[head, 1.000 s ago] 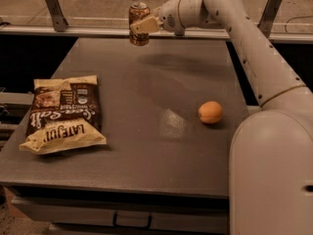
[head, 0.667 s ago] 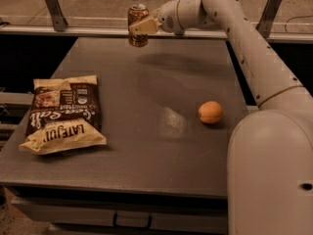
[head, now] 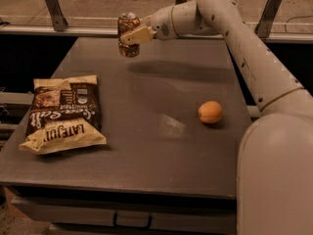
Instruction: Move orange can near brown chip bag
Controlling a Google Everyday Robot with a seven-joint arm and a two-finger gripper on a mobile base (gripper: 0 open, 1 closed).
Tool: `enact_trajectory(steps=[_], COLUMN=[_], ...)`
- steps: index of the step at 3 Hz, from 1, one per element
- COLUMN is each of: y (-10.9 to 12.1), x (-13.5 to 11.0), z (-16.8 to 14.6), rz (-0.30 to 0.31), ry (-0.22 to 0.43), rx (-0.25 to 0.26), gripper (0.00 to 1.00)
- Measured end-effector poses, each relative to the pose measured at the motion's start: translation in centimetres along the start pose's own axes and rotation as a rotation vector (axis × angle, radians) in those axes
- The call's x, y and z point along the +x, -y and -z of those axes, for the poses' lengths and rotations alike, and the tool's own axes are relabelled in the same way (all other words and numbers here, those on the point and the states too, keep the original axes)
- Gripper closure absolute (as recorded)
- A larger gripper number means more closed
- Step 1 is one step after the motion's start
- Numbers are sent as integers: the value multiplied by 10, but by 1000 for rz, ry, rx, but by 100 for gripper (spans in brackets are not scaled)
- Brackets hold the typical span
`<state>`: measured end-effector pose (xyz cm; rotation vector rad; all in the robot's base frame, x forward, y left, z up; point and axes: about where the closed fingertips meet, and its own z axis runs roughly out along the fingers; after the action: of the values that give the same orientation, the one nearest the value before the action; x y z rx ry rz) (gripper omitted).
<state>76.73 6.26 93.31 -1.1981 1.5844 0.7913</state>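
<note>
Gripper (head: 133, 35) clamped on can (head: 128, 23), held upright above table (head: 161, 82) at 11 o'clock, prob. so it clears the surface en route to bag (head: 63, 112) at 8 o'clock.

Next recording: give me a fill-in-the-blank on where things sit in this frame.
1. The tool, above the table's far edge, grips the orange can, so only ____ things rest on the table.
2. The brown chip bag lies on the view's ____ side.
3. The round fruit sits to the bag's ____.
Missing: two; left; right.
</note>
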Motion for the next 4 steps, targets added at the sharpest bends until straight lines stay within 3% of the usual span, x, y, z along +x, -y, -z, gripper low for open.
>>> enact_trajectory(steps=[2, 3, 4], y=[-63, -87, -115], x=[8, 21, 30], z=[-15, -18, -27], rz=[54, 83, 130], ry=[-4, -24, -30], rx=[-146, -215, -321], gripper=[100, 84, 62])
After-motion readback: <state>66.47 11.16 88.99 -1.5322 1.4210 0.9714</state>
